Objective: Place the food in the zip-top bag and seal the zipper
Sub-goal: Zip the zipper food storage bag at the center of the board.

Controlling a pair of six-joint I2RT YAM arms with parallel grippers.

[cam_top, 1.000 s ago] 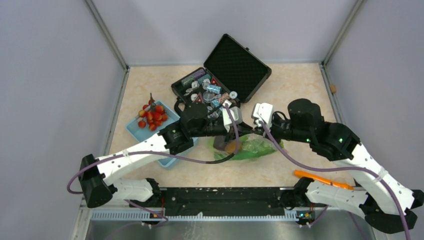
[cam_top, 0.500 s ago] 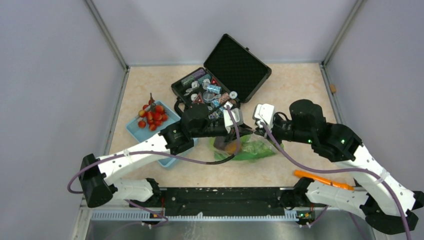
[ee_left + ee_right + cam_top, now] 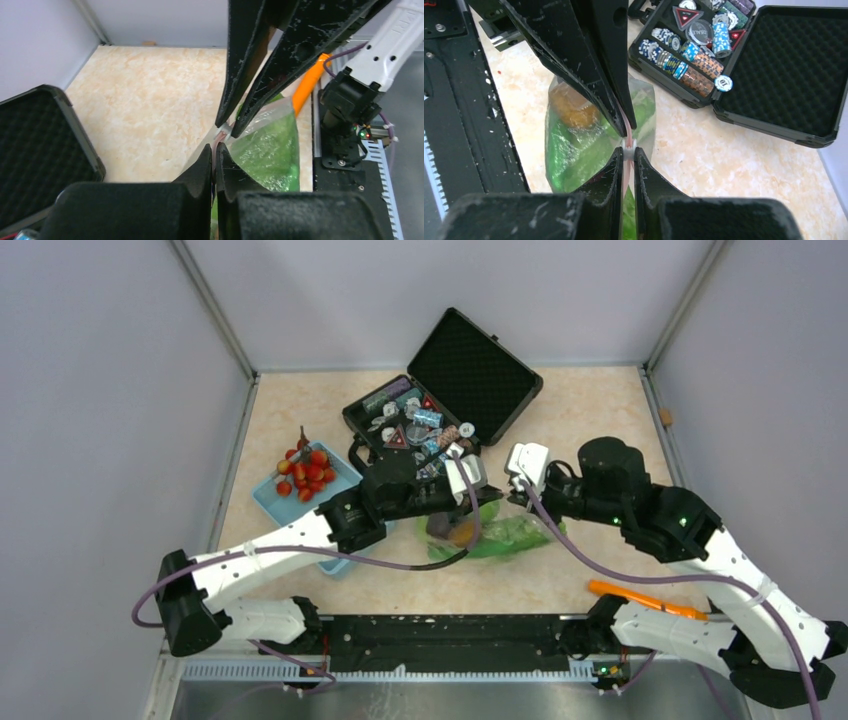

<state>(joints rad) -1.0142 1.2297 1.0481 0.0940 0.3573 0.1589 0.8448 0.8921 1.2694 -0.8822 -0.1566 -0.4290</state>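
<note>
The zip-top bag (image 3: 500, 537) lies mid-table, holding green food, an orange (image 3: 571, 106) and a dark purple piece (image 3: 437, 525). Its pink zipper (image 3: 625, 119) is held up between both grippers. My left gripper (image 3: 486, 504) is shut on the zipper; in the left wrist view its tips (image 3: 215, 148) pinch the strip. My right gripper (image 3: 508, 498) faces it tip to tip and is shut on the zipper's small white slider (image 3: 628, 145). Red cherry tomatoes (image 3: 305, 472) lie in the light blue basket (image 3: 268, 500) at the left.
An open black case (image 3: 470, 375) of chips and trinkets stands just behind the bag. A long orange object (image 3: 640, 597) lies at the front right by the right arm's base. The black rail (image 3: 450, 635) runs along the near edge.
Both grippers stay shut on the zipper. The bag's mouth has barely moved, and the purple piece now shows at the bag's left end.
</note>
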